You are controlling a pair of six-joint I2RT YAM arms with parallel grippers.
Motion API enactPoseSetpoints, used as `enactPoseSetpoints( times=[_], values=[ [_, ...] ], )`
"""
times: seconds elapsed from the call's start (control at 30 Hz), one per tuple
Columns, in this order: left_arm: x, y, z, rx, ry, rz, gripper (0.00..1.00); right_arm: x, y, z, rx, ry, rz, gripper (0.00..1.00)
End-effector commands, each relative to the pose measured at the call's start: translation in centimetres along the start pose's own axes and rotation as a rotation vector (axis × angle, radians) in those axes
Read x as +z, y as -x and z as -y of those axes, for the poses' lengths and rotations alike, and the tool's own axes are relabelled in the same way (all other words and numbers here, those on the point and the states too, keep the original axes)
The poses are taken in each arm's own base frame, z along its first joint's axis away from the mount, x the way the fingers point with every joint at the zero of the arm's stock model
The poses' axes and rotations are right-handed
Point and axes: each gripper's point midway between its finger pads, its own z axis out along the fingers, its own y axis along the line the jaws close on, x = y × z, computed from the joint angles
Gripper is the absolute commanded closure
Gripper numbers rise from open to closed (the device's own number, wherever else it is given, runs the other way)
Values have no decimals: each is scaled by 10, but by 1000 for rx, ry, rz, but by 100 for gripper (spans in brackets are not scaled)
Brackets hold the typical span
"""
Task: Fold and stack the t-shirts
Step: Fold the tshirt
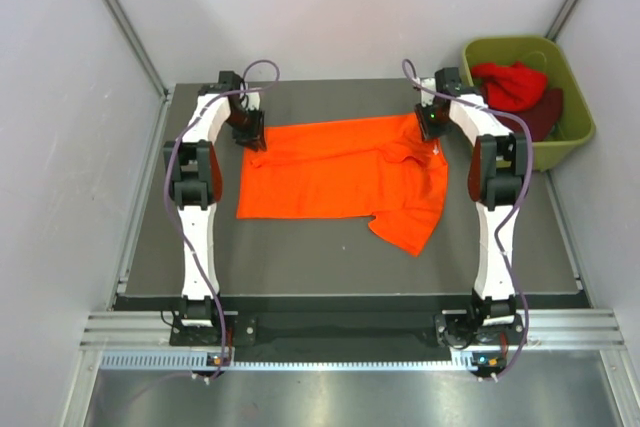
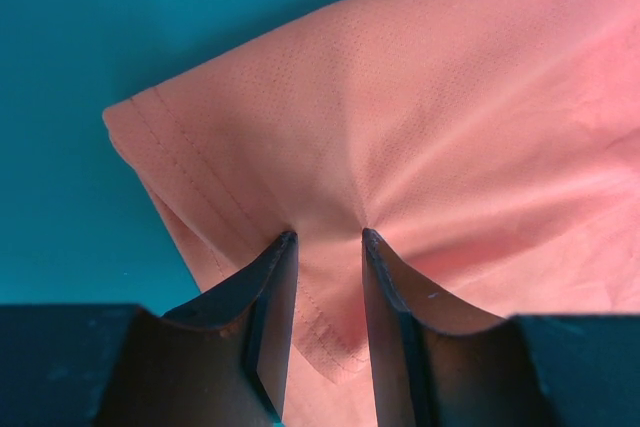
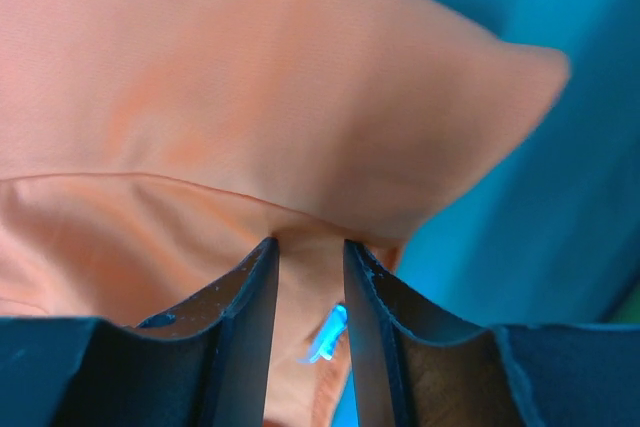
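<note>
White enclosure walls ring a dark grey counter (image 1: 300, 257), and on its far half the orange t-shirt (image 1: 340, 172) lies sideways, hem to the left and neck to the right. One sleeve spills toward the near right.

The left hand (image 2: 328, 238) is open at the far hem corner. Cloth shows between its two fingers, and creases fan out near their tips. The right hand (image 3: 310, 243) is open at the far shoulder edge beside the neck, with no orange cloth caught between its fingers.

At the far right corner stands an olive-green tub (image 1: 578, 119), on the counter. It holds a red t-shirt (image 1: 510, 85) and a dark maroon t-shirt (image 1: 548, 112), both crumpled.

The job looks barely begun. The orange shirt is spread almost flat, no clean fold shows on it, and no stack exists anywhere. With both hands at the far corners, the first fold toward the near edge seems ready to start. Two more shirts wait after that.
</note>
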Motion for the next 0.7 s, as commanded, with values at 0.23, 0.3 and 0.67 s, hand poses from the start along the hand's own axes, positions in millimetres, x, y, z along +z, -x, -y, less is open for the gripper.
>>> enactPoseSetpoints(
  times=[0.23, 0.3, 0.67],
  values=[
    [35, 15, -44, -5, 134, 28, 53, 13, -2, 25, 12, -109, -27, 68],
    [35, 28, -48, 0, 153, 64, 49, 14, 2, 27, 8, -112, -17, 67],
    [50, 68, -64, 16, 209, 200, 40, 24, 31, 37, -5, -143, 54, 62]
  ],
)
